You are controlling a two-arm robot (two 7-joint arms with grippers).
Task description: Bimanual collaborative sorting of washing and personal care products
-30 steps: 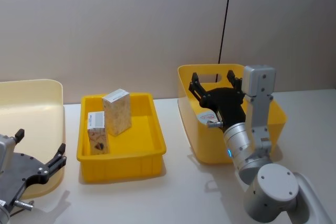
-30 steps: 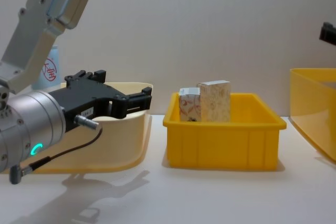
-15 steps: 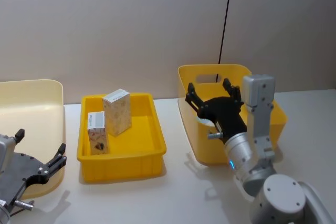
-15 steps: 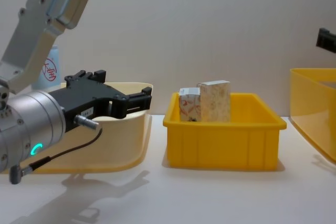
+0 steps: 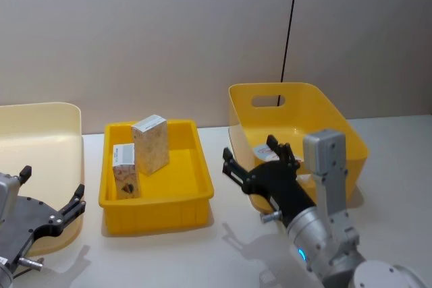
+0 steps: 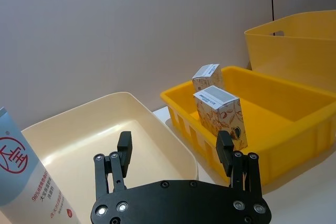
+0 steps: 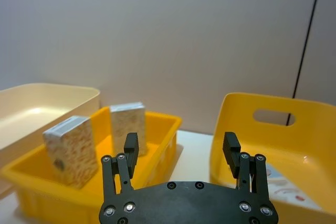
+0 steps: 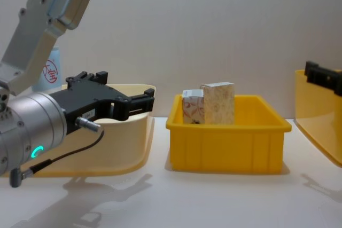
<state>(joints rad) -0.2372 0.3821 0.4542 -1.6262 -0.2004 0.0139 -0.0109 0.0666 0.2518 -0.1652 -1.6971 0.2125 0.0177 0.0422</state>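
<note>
Premises present as a robot test or laboratory setup: a bare white surface against a plain grey partition wall, with plastic sorting bins, a shallow yellow bin set between a cream bin and a deep yellow bin.

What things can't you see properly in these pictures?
- Blue tube: chest view, mostly hidden behind the left arm; cut off by the edge in the left wrist view.
- Shorter carton: chest view, bottom hidden by the yellow tray wall.
- Item in the right bin: head view, partly covered by the right gripper.
</note>
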